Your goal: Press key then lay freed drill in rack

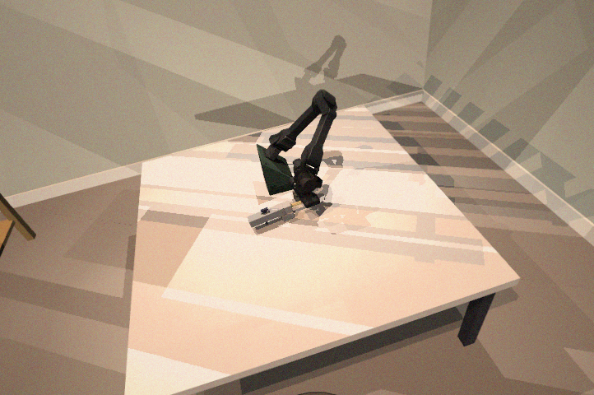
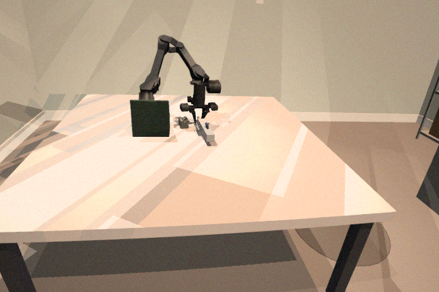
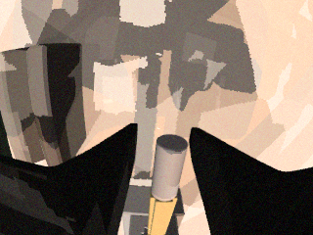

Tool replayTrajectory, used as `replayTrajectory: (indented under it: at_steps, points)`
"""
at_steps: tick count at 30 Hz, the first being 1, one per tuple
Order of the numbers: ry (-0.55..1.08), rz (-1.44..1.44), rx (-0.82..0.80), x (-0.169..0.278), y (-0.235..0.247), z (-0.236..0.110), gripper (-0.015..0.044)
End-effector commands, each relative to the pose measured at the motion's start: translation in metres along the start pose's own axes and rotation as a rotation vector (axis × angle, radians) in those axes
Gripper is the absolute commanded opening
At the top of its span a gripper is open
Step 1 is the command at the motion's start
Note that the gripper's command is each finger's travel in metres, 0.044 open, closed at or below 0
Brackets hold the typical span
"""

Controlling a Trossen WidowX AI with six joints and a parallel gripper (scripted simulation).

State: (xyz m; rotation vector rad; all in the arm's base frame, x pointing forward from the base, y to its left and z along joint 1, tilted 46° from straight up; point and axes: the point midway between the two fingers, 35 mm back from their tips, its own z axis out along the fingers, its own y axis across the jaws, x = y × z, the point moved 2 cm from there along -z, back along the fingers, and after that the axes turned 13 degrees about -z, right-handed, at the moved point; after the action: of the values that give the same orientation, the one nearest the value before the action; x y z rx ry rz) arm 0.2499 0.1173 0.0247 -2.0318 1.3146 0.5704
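Note:
A long grey fixture (image 1: 271, 217) (image 2: 208, 134) lies on the table below my gripper, with a small dark knob (image 1: 264, 211) (image 2: 207, 124) on it. A yellow piece (image 1: 296, 203) (image 3: 161, 217) shows at its end under the gripper. A grey cylinder (image 3: 169, 168) lies level at the end of the yellow piece; I cannot tell whether it is part of the key or the drill. My gripper (image 2: 199, 119) (image 3: 163, 132) is open, pointing down, its fingers on either side of the cylinder with a gap on the left. The arm hides the fingertips in the top view. I cannot make out the drill.
A dark green upright panel (image 1: 274, 172) (image 2: 149, 118) stands beside the arm's base. A dark grey stepped block (image 2: 183, 122) (image 3: 40, 98), possibly the rack, stands left of the gripper in the exterior view and the wrist view. The table (image 1: 270, 288) (image 2: 210, 206) carries these things.

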Motion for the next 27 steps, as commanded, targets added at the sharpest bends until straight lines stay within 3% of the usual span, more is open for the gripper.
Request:
replayTrajectory:
  at_steps: [1, 9, 27]
  points:
    - [0.001, -0.005, 0.000, 0.000, 0.000, 0.000, 0.0236]
    - [-0.001, 0.000, 0.001, 0.004, 0.001, 0.002, 0.0440]
    - [0.000, 0.000, 0.001, 0.016, 0.003, 0.006, 0.0440]
